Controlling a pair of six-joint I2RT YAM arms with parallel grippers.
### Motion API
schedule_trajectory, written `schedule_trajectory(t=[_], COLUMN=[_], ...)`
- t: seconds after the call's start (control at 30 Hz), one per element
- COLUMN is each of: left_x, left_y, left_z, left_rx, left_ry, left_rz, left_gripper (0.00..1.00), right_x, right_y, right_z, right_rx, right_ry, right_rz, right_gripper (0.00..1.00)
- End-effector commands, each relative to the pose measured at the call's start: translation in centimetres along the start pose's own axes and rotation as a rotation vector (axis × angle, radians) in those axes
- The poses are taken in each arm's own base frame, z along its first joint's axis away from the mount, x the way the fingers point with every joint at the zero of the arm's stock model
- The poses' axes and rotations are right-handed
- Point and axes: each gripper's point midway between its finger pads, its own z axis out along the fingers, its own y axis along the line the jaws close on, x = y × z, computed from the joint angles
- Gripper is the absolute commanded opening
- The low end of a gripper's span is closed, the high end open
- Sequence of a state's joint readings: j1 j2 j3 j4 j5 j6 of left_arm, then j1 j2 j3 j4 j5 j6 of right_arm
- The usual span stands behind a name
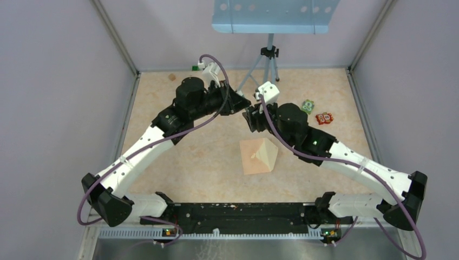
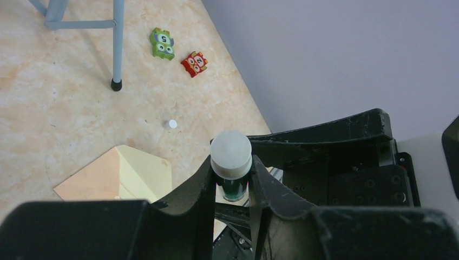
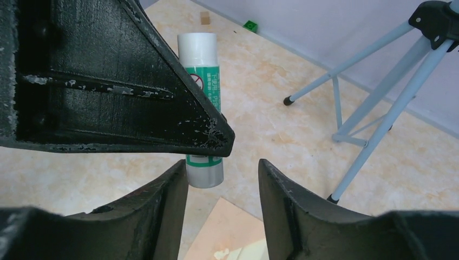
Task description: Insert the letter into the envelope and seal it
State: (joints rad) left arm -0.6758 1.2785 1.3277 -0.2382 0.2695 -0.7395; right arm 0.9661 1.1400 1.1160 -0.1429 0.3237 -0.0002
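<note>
The pinkish-tan envelope (image 1: 250, 158) lies flat mid-table with its cream flap open at the right, raised at the fold. Both also show in the left wrist view, envelope (image 2: 86, 183) and flap (image 2: 145, 172). Above them, my left gripper (image 2: 231, 165) is shut on a green glue stick (image 2: 231, 149) with a white cap. My right gripper (image 3: 222, 176) faces it, open, and the stick's (image 3: 203, 108) silver end sits just beside its left finger. From above, the left gripper (image 1: 242, 104) and right gripper (image 1: 250, 116) meet tip to tip behind the envelope (image 3: 230, 230).
A tripod (image 1: 264, 67) stands at the back centre. A green toy (image 1: 308, 105) and a red toy (image 1: 324, 118) lie at the right. A small green block (image 1: 195, 67) and a brown block (image 1: 172, 77) sit at the back left. Walls enclose the table.
</note>
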Motion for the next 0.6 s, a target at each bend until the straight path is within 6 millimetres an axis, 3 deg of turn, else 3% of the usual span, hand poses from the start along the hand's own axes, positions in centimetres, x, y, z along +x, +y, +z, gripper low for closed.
schedule_trajectory(t=[0.0, 0.13, 0.23, 0.57], left_x=[-1.4, -1.3, -1.5, -2.4], left_y=[-2.2, -2.2, -2.8, -4.7], left_z=[-0.5, -0.7, -1.0, -3.6], left_rx=[0.077, 0.085, 0.124, 0.269], left_ry=[-0.035, -0.041, -0.071, -0.221], left_rz=[0.010, 0.006, 0.015, 0.146], left_gripper=[0.00, 0.00, 0.00, 0.00], right_x=[-3.5, -3.7, -4.0, -7.8], right_y=[0.6, 1.0, 1.6, 6.3], right_z=[-0.1, 0.0, -0.2, -3.8], right_rx=[-0.023, -0.034, -0.065, -0.364], right_ry=[-0.095, -0.092, -0.093, -0.192], right_rz=[0.022, 0.071, 0.113, 0.386], right_gripper=[0.45, 0.22, 0.12, 0.05])
